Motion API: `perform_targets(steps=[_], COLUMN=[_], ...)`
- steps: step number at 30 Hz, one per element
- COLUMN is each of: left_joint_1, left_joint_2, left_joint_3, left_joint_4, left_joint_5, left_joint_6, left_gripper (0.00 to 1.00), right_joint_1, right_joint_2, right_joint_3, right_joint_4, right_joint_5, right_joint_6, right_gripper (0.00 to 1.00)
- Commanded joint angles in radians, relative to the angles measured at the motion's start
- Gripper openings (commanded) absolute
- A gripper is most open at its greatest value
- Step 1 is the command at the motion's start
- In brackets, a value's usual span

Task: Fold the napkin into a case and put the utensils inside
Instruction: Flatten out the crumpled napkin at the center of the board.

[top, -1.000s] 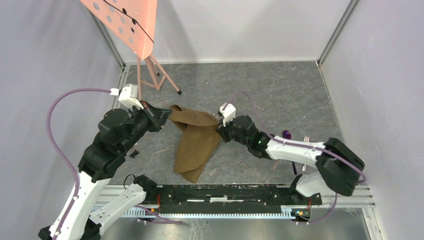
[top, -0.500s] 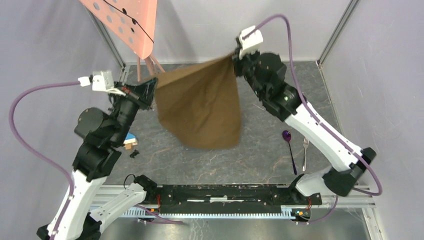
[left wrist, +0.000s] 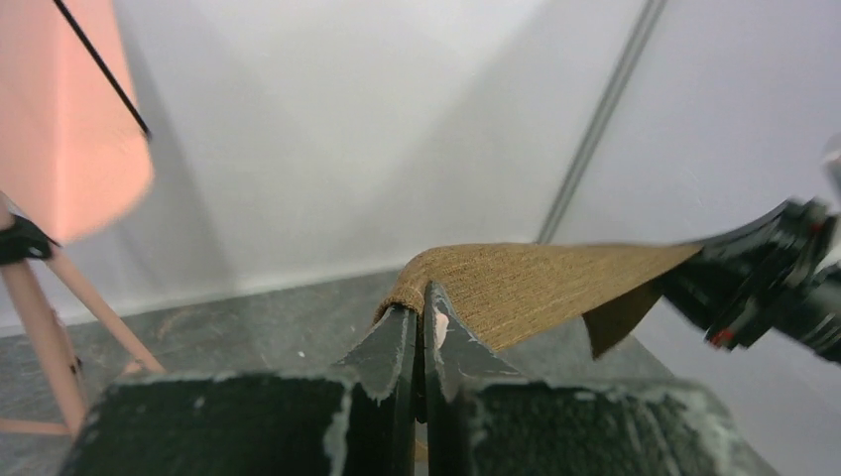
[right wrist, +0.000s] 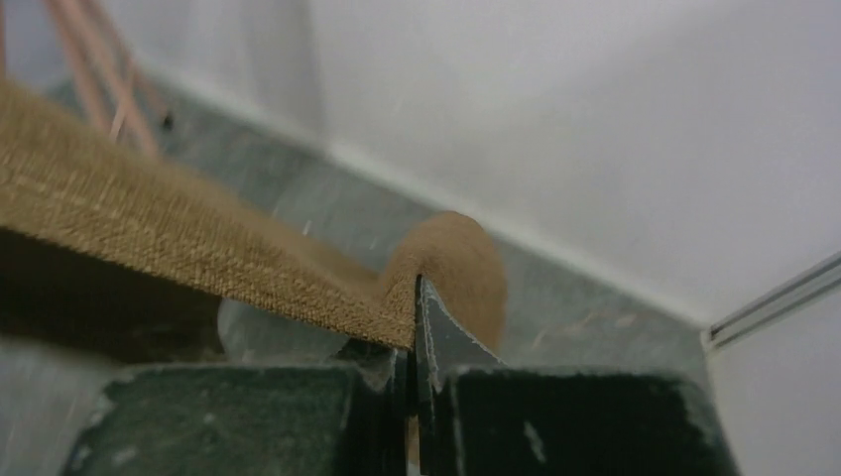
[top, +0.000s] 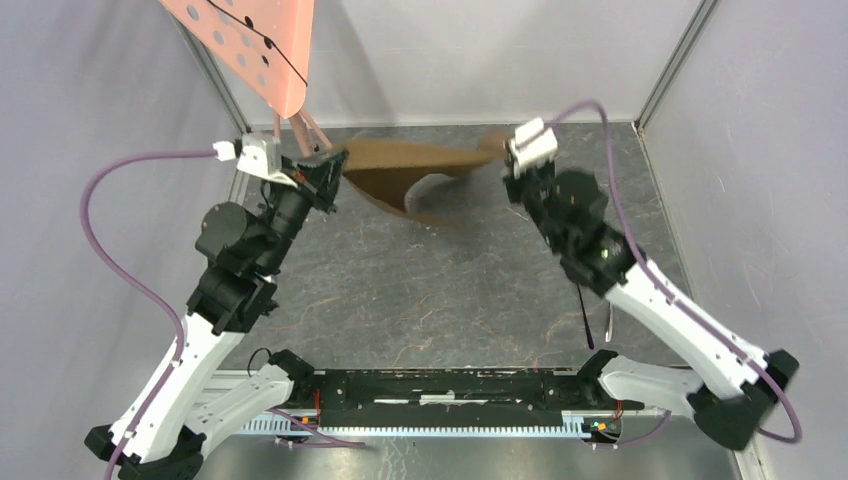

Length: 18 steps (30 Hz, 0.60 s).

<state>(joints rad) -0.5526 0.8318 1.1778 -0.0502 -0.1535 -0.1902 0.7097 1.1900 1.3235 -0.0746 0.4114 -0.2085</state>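
The tan-brown napkin (top: pixel 405 165) is stretched in the air between my two grippers at the back of the table, its free part trailing below. My left gripper (top: pixel 337 160) is shut on its left corner, and my right gripper (top: pixel 500 147) is shut on its right corner. In the left wrist view the jaws (left wrist: pixel 421 297) pinch the napkin (left wrist: pixel 555 283). In the right wrist view the jaws (right wrist: pixel 415 297) pinch the napkin's edge (right wrist: pixel 149 228). The dark purple utensil handle (top: pixel 587 325) shows beside my right arm. The silvery utensil is mostly hidden.
A pink perforated board (top: pixel 250 40) on a pink tripod (top: pixel 312 128) stands at the back left, close to my left gripper. White walls close in the back and sides. The dark stone tabletop (top: pixel 430 290) lies below.
The napkin was lifted off the table and spread high, then swung down and toward the back wall. Both arms moved back with it and kept their grip.
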Motion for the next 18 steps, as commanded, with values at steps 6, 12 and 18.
perform_targets(steps=[6, 12, 18], left_joint_1=[0.002, 0.002, 0.003], left_joint_2=[-0.264, -0.471, -0.525], left_joint_3=[-0.408, -0.619, -0.695], left_joint_4=[-0.121, -0.291, -0.447], left_joint_5=[0.028, -0.048, -0.073], left_joint_6=[-0.268, -0.459, -0.589], left_gripper=[0.02, 0.02, 0.02], right_joint_1=[-0.003, -0.003, 0.002], right_joint_2=[-0.337, -0.189, -0.078], right_joint_3=[-0.757, -1.009, -1.015], right_joint_4=[0.107, 0.313, 0.238], right_joint_5=[-0.342, -0.73, -0.899], right_joint_6=[0.371, 0.601, 0.529], right_gripper=[0.0, 0.0, 0.05])
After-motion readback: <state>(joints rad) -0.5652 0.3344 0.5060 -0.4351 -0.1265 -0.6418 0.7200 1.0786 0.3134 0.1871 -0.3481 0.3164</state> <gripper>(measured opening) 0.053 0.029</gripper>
